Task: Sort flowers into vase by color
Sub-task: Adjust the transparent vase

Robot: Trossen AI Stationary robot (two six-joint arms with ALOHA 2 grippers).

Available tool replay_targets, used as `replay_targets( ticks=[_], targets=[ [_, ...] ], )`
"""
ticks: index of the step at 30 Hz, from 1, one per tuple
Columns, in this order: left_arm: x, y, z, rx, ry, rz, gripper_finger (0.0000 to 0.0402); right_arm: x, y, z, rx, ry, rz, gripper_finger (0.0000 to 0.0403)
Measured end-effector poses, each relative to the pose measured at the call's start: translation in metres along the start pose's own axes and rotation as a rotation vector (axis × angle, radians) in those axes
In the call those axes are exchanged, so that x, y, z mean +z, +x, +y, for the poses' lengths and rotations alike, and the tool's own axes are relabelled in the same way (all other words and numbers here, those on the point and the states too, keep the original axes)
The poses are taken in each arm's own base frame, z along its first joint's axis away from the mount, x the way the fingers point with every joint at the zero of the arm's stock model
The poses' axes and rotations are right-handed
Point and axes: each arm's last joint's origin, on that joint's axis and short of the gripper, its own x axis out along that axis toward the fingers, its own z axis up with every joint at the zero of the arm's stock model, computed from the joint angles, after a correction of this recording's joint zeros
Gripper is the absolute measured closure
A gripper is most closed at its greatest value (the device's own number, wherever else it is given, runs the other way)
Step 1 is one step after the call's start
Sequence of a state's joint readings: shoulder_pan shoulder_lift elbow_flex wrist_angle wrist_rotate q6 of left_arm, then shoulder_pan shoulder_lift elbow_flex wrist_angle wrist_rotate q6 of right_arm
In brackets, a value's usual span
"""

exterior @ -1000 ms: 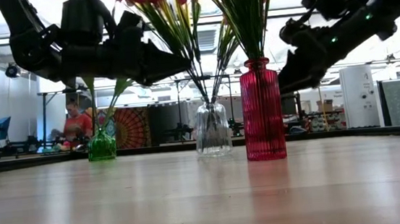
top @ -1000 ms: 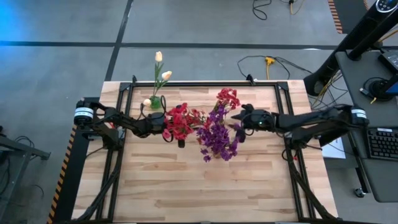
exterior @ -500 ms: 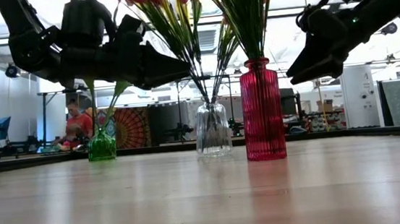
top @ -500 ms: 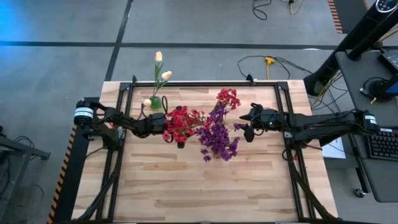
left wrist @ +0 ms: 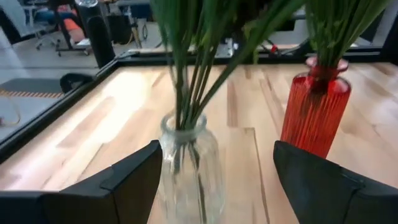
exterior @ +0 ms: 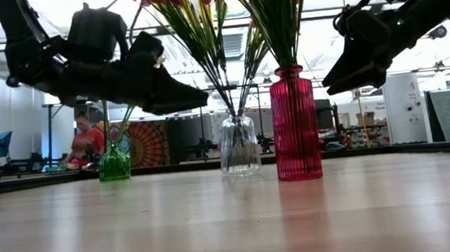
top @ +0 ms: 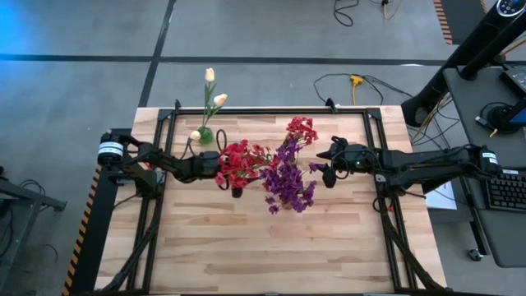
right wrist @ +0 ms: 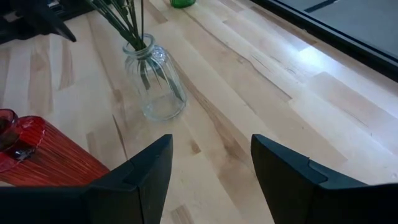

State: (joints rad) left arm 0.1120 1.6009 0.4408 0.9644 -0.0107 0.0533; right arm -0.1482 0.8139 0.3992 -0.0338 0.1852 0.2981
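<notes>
Red flowers point(top: 241, 162) stand with their stems point(left wrist: 193, 56) in a clear glass vase point(exterior: 238, 145) near the table's middle. To its right, purple flowers point(top: 288, 178) fill a red ribbed vase point(exterior: 295, 124). Cream tulip buds point(top: 214, 90) stand in a small green vase point(exterior: 115, 162) at the far left. My left gripper point(left wrist: 217, 149) is open and nearly level. Its fingers are still short of the clear vase point(left wrist: 186, 165), to its left and above its rim. My right gripper point(top: 325, 169) hangs open to the right of the red vase, above the table, with nothing between its fingers.
A black frame point(top: 271, 109) runs along the table's far edge and sides. The near half of the wooden top point(top: 271, 247) is bare board. Beyond the far edge, in the room, a person point(exterior: 87, 142) sits at a desk.
My left gripper has spread its fingers apart at the red flowers' stems and tipped its fingertips down a little toward the clear vase. My right gripper has drawn back from the red vase toward the table's right edge, risen slightly, then held still.
</notes>
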Motion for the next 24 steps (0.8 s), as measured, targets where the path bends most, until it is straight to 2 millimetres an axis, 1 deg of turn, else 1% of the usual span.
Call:
replay_targets(
  ticks=[6, 12, 21, 24],
  targets=[
    [-0.013, -0.011, -0.001, 0.007, -0.083, 0.012, 0.0113, 0.0, 0.0, 0.0, 0.0, -0.001, 0.001, 0.0193],
    [-0.025, -0.021, -0.008, 0.019, -0.117, 0.05, 0.0113, 0.0, 0.0, 0.0, 0.0, -0.001, 0.0, 0.0193],
    [-0.026, -0.022, -0.01, 0.036, -0.115, 0.049, 0.0113, 0.0, 0.0, 0.0, 0.0, -0.001, 0.001, 0.0193],
    [-0.028, -0.023, -0.01, 0.028, -0.133, 0.073, 0.0113, 0.0, 0.0, 0.0, 0.001, 0.004, 0.001, 0.0193]
  ],
)
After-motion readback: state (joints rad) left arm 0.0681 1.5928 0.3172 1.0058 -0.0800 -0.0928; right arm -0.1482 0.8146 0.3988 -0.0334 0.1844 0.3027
